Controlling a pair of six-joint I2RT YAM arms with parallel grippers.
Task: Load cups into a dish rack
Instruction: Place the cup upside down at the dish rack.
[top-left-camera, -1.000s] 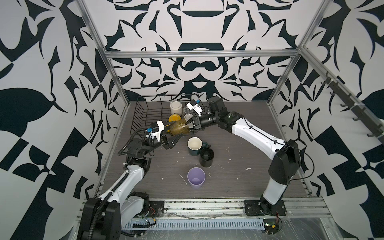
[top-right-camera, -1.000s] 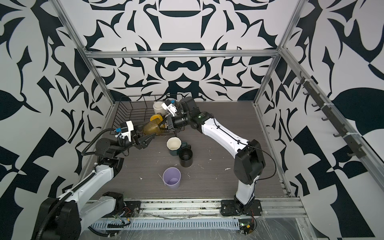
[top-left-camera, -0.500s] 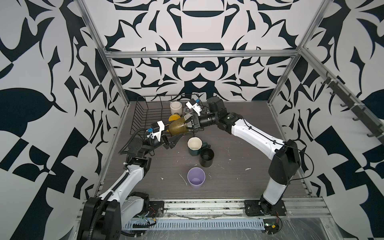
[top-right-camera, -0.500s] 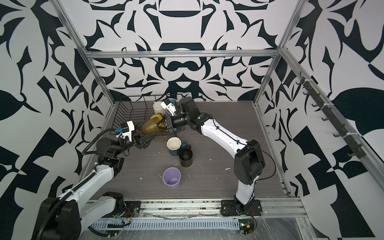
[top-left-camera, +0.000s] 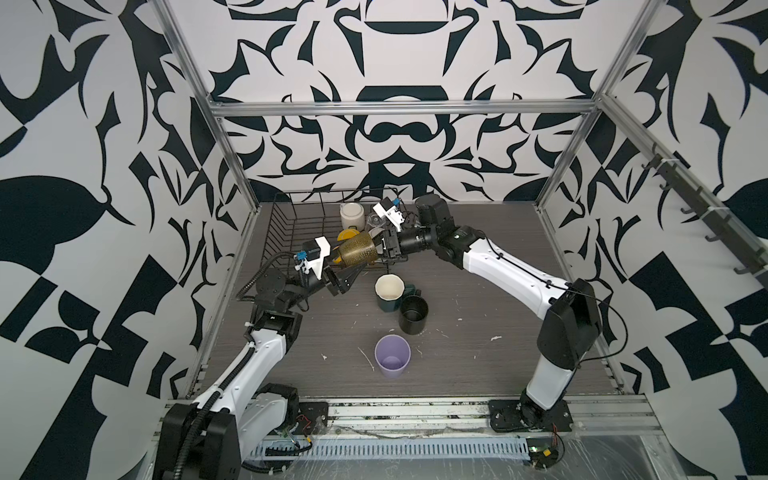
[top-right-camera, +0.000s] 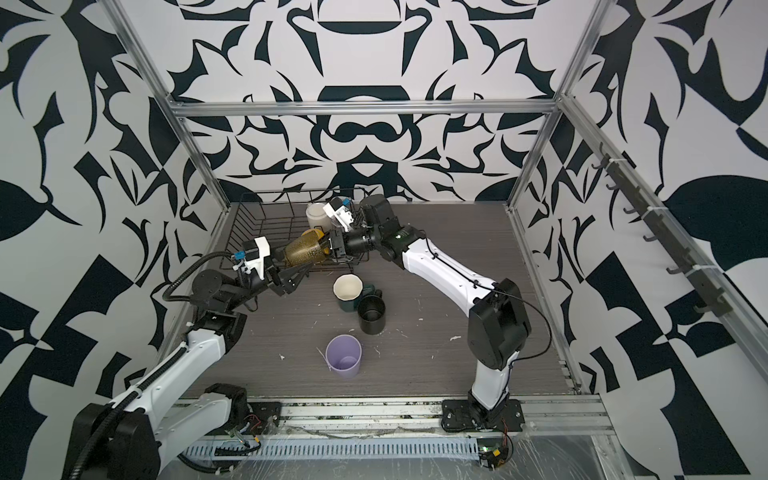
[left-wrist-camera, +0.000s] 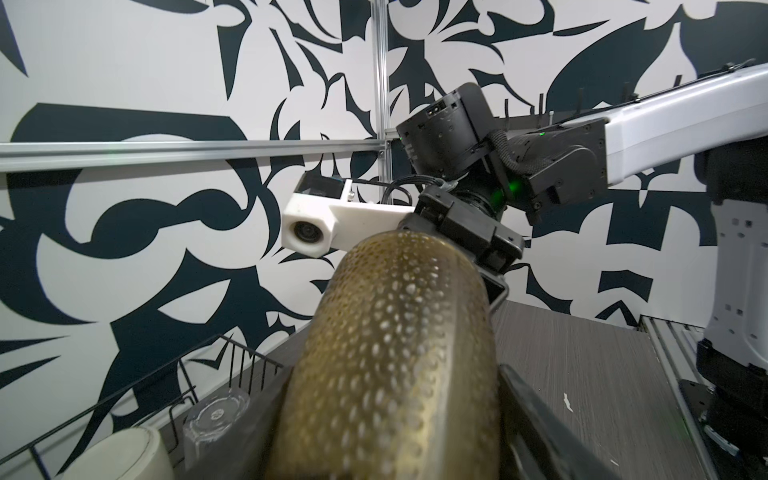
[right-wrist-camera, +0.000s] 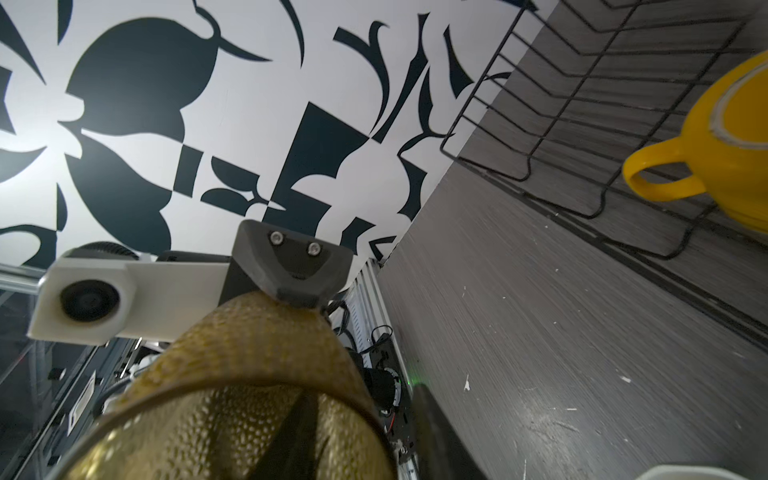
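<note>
My left gripper (top-left-camera: 347, 268) was clamped across the body of the amber glass (top-left-camera: 359, 251). The glass lay on its side in the air between my two grippers, with its narrow base toward my left wrist and its mouth toward my right. In the left wrist view it filled the space between my dark fingers (left-wrist-camera: 536, 415).

My right gripper (top-left-camera: 381, 248) sat at the mouth with its jaws apart. In the right wrist view one finger showed dark through the dimpled wall from inside. The other finger (right-wrist-camera: 436, 428) stood outside with a gap to the rim, so that gripper pinched nothing.

The dish rack (top-left-camera: 286, 226) lay below and beyond both grippers, with its near edge under the glass. In it, just behind the glass, sat the yellow mug (top-left-camera: 344, 235). Deeper in, past my right gripper, stood the cream faceted mug (top-left-camera: 352, 214) and an upturned clear glass (left-wrist-camera: 216, 415).

On the table (top-left-camera: 478, 353), below the grippers and nearer my bases, the dark-green faceted mug (top-left-camera: 384, 305) stood just beside the black mug (top-left-camera: 412, 316). The lilac tumbler (top-left-camera: 392, 361) stood upright, farther from both grippers.
</note>
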